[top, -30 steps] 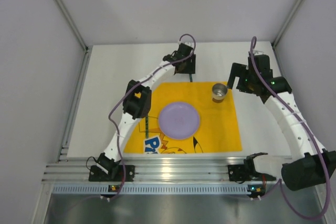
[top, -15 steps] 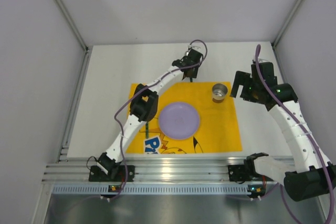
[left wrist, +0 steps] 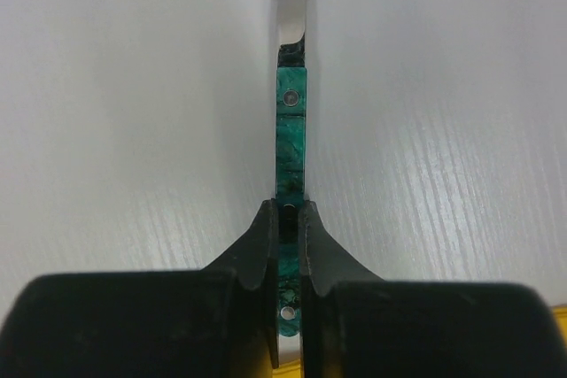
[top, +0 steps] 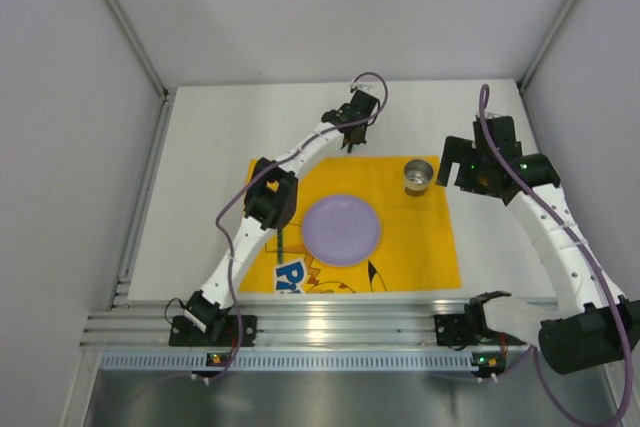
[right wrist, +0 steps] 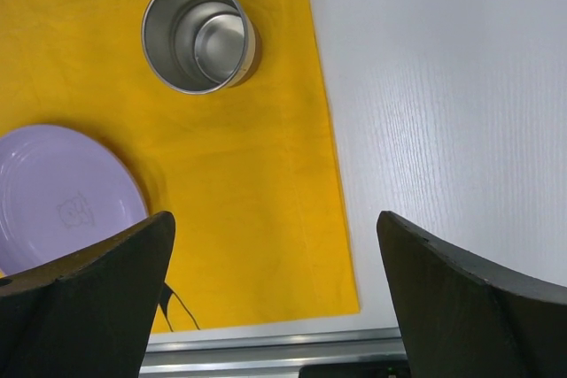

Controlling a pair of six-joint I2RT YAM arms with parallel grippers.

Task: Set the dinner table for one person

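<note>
My left claw [left wrist: 285, 219] is clamped on the green handle of a utensil [left wrist: 291, 130]. Both fingers [left wrist: 257, 245] press the handle from either side. The handle runs straight ahead of the claw to a silver neck, and the head is cut off at the top of the wrist view, so I cannot tell what kind it is. The table [left wrist: 133, 86] lies bare and white under this claw on both sides. A sliver of yellow mat [left wrist: 560, 312] shows behind it to the right. From above, the left claw [top: 352, 137] sits just past the mat's far edge.

My right claw [right wrist: 275, 219] stands wide open and holds nothing. Below it is the right edge of the mat [right wrist: 266, 174], with white table [right wrist: 443, 86] to its right. A steel cup [right wrist: 199, 34] stands upright on the mat ahead and to the left of it, and a lilac plate [right wrist: 62, 201] lies further left, partly behind the left finger. From above, the right claw [top: 470, 162] hangs just right of the cup [top: 418, 176].
</note>
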